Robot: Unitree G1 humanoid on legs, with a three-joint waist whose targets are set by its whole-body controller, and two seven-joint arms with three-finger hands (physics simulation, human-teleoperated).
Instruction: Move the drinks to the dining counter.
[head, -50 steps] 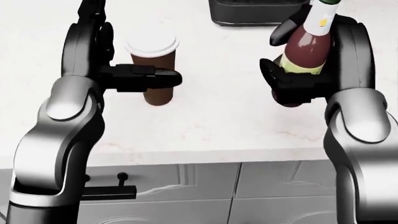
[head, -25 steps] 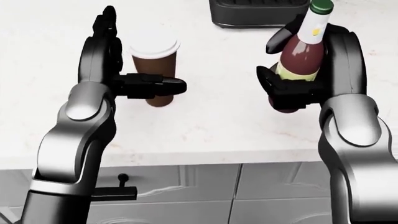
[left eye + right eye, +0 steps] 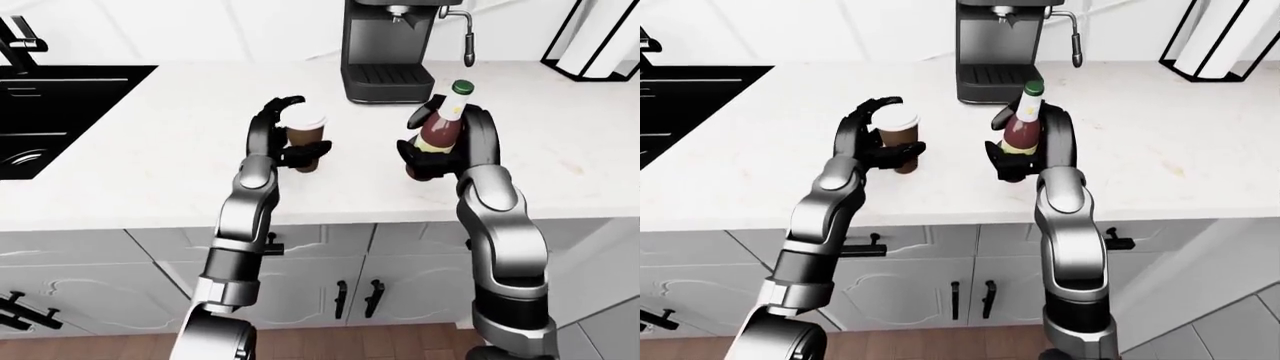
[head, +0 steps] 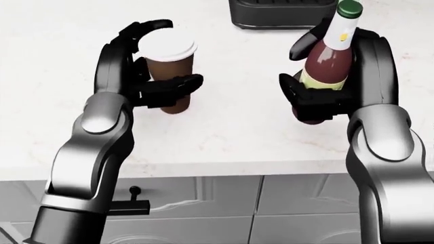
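A brown paper cup (image 4: 168, 68) with a white lid stands on the white counter (image 4: 230, 137). My left hand (image 4: 175, 53) is around it: the fingers (image 4: 144, 29) arch past the lid with a gap showing, and the thumb (image 4: 175, 85) crosses the cup's near side. To the right, a dark red bottle (image 4: 331, 58) with a green cap and a yellowish label leans slightly. My right hand (image 4: 301, 84) is shut on its lower body and leaves its base showing. Both eye views show the cup (image 3: 305, 131) and the bottle (image 3: 440, 124) just below the coffee machine.
A black coffee machine (image 3: 388, 52) stands on the counter right above the two drinks. A black sink (image 3: 50, 112) lies at the left. A black wire stand (image 3: 592, 37) is at the top right. Cabinet doors with black handles (image 3: 356, 296) sit under the counter edge.
My left fingers, straight up before, have curled over round the cup's lid, and the thumb has tilted up against the cup. The right hand and bottle have barely moved.
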